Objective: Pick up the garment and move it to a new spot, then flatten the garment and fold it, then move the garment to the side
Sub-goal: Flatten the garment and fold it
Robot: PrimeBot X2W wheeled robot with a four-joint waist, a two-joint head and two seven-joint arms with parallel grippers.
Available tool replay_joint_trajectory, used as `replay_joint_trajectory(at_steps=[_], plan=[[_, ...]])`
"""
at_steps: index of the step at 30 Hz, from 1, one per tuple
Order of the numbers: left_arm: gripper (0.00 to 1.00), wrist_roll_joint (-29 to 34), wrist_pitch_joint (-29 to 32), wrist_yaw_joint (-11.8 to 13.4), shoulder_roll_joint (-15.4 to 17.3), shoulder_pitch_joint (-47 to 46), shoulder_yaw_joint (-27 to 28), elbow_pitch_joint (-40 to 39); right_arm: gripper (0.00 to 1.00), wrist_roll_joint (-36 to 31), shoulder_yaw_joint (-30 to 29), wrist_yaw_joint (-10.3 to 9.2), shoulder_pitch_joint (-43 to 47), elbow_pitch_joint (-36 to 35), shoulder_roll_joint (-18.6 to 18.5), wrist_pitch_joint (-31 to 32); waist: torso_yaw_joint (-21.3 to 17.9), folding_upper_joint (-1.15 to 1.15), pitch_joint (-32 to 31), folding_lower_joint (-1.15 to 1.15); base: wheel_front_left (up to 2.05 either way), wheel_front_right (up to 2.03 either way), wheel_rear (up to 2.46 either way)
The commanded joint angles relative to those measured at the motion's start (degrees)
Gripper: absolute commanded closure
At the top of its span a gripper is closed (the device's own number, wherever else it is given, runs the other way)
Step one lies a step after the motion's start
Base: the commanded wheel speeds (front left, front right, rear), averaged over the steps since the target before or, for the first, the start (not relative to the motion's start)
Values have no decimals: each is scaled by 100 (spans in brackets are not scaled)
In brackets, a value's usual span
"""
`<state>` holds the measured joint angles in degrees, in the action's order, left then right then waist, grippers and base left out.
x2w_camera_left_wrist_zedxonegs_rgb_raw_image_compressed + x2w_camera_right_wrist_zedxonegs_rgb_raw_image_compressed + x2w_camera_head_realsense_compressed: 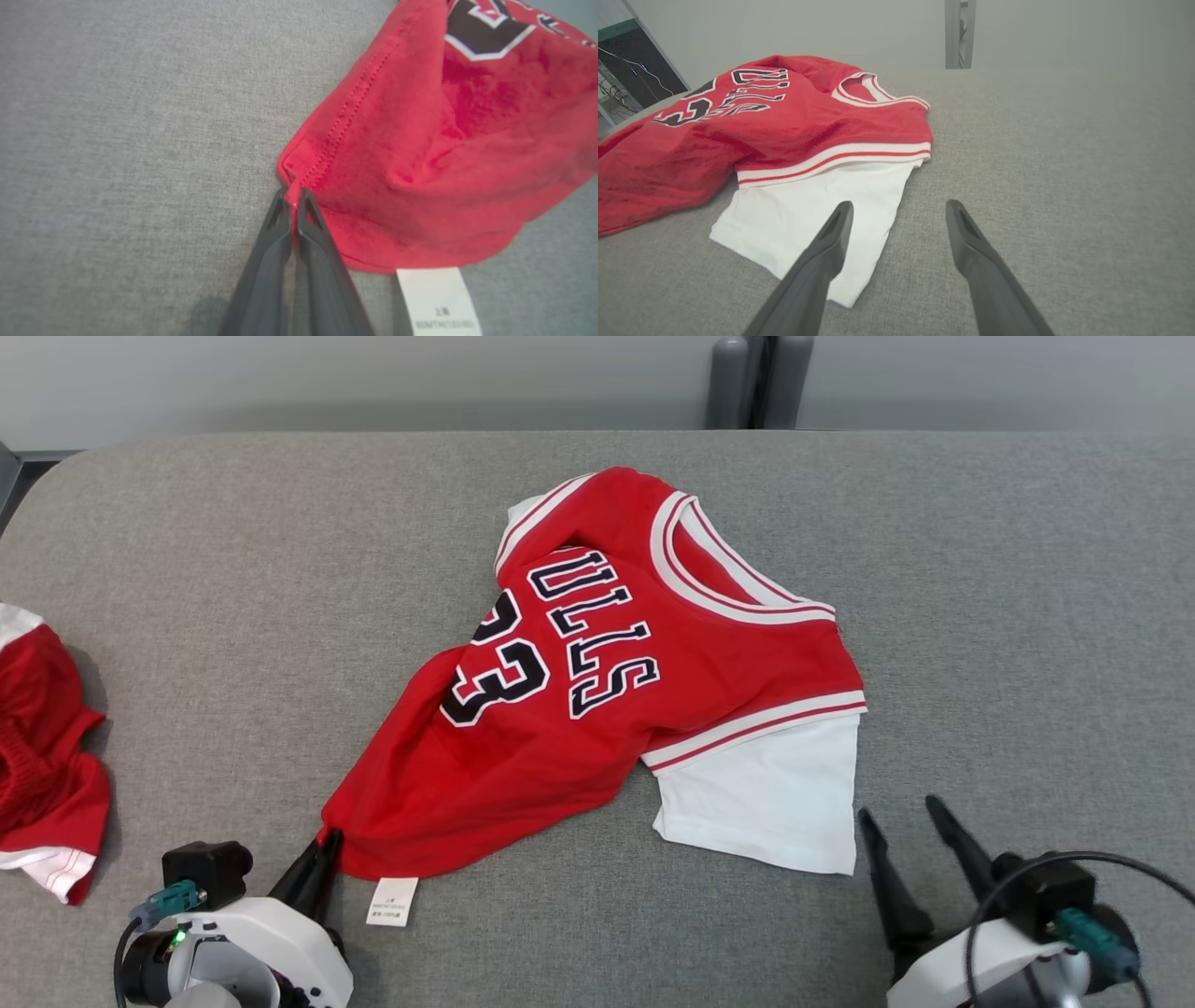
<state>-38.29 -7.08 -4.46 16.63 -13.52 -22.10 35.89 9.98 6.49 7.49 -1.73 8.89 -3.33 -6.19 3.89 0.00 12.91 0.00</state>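
Pinched shut, the left jaws grip the red hem corner of the garment point(616, 663), close to the worktop's point(233, 569) near edge, left of centre. A second red-and-white garment point(42, 756) lies bunched at the left edge, well apart. A white care tag point(392, 902) pokes from the hem just beside the pinched corner. The right jaws stand wide apart, holding nothing, near the near right corner and just beside the white sleeve point(766, 793). Neither finger point(822, 261) touches it. The garment sprawls across the worktop's middle, lettering up. Bare grey fabric stretches toward the right and far edges.
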Motion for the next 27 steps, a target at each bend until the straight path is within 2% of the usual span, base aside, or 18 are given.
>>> replay_joint_trajectory(at_steps=[1, 11, 12, 13, 14, 17, 19, 27], plan=[[100, 54, 24, 22, -69, -78, -70, 90, 0, 36, 67, 2, 31, 158, -12, -51, 28, 0, 17, 0, 0, 0, 0], [100, 158, -317, 75, -66, -309, -68, 183, 0, 342, 694, 3, -536, 1752, 11, -225, 177, 0, 143, 0, 0, 0, 0], [100, 170, -356, 82, -64, -338, -70, 190, 25, 385, 750, 3, -601, 1887, 21, -215, 201, 0, 149, 0, 0, 0, 0], [100, 170, -407, 93, -66, -352, -61, 192, 77, 457, 829, 7, -654, 1999, 28, -182, 221, 0, 150, 0, 0, 0, 0], [100, 182, -472, 116, -61, -367, -29, 172, 100, 542, 905, 9, -686, 2111, 38, -123, 237, 0, 147, 0, 0, 0, 0], [100, 227, -621, 172, -51, -366, 33, 73, 100, 788, 981, 7, -766, 2153, 17, -309, 275, 0, 137, 0, 0, 0, 0], [100, 313, -718, 345, -1, -410, 151, -81, 100, 937, 935, 7, -851, 1973, -99, -514, 292, 0, 130, 0, 0, 0, 0], [100, 598, -806, 710, 102, -283, 649, -1418, 100, 1112, 628, 3, -1277, 779, -549, -876, 190, 0, -6, 0, 0, 0, 0]])
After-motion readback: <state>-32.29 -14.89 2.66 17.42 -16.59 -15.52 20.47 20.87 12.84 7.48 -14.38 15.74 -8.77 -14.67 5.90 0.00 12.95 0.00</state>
